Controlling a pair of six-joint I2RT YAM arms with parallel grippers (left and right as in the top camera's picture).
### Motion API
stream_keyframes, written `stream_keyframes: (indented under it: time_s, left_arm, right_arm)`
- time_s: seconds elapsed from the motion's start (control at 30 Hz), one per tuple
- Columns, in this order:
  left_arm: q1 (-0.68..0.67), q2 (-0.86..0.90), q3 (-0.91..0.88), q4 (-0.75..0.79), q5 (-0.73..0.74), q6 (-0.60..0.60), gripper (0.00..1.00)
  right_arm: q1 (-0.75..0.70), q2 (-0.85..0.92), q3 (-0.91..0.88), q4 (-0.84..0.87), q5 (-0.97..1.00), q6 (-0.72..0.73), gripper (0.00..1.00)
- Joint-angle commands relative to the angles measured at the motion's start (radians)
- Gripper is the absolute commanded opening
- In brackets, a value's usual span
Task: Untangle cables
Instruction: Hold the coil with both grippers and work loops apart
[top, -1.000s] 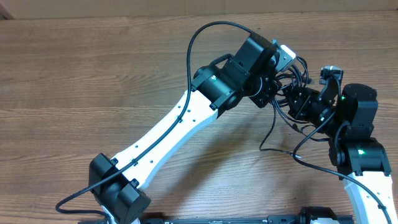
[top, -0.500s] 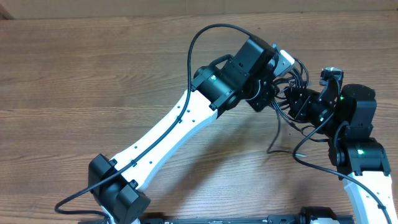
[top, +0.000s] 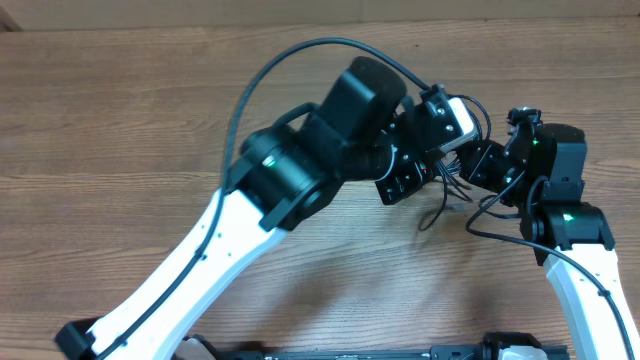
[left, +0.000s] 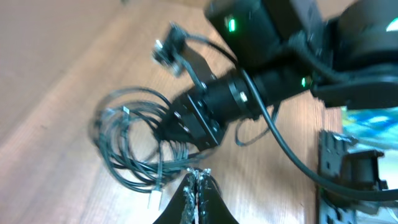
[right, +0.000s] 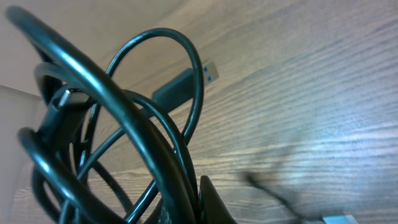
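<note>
Two robot arms meet over wooden table (top: 120, 130), right of centre. Cables (left: 127, 140), thin black cords in loose tangled coil, bunched between both grippers, one end trailing down toward near edge. Left gripper (left: 198, 177): fingers pressed shut, nothing caught at tips. Right gripper (left: 169, 134) pushed into coil from opposite side, fingers closed on several loops. Right wrist view: loops crowd lens, blue-tipped plug (right: 186, 81) poking out behind them, wood grain beyond.

It looks like a robotics lab bench: a wood-grain table (top: 100, 130) carries a white-and-black left arm (top: 200, 260) and right arm (top: 590, 290), green status lights (top: 567, 216) glowing.
</note>
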Motion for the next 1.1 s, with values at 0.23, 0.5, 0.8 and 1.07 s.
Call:
stream_keyframes:
  time_s: [0.23,0.5,0.8,1.07]
  left_arm:
    - [0.011,-0.039,0.017,-0.03,-0.232,-0.118,0.12]
    - [0.011,0.055,0.016,-0.061,-0.227,-0.177,0.56]
    - [0.01,0.181,0.016,-0.051,-0.225,-0.182,0.49]
    - [0.011,0.197,0.016,0.023,-0.234,-0.211,0.48]
  right_arm:
    - [-0.003,-0.013,0.002,0.024,-0.068,-0.002,0.04]
    - [-0.003,-0.041,0.002,0.061,-0.161,-0.002,0.04]
    - [-0.003,-0.098,0.002,0.06,-0.176,-0.002,0.04]
    - [-0.003,-0.107,0.002,0.045,-0.182,-0.003,0.04]
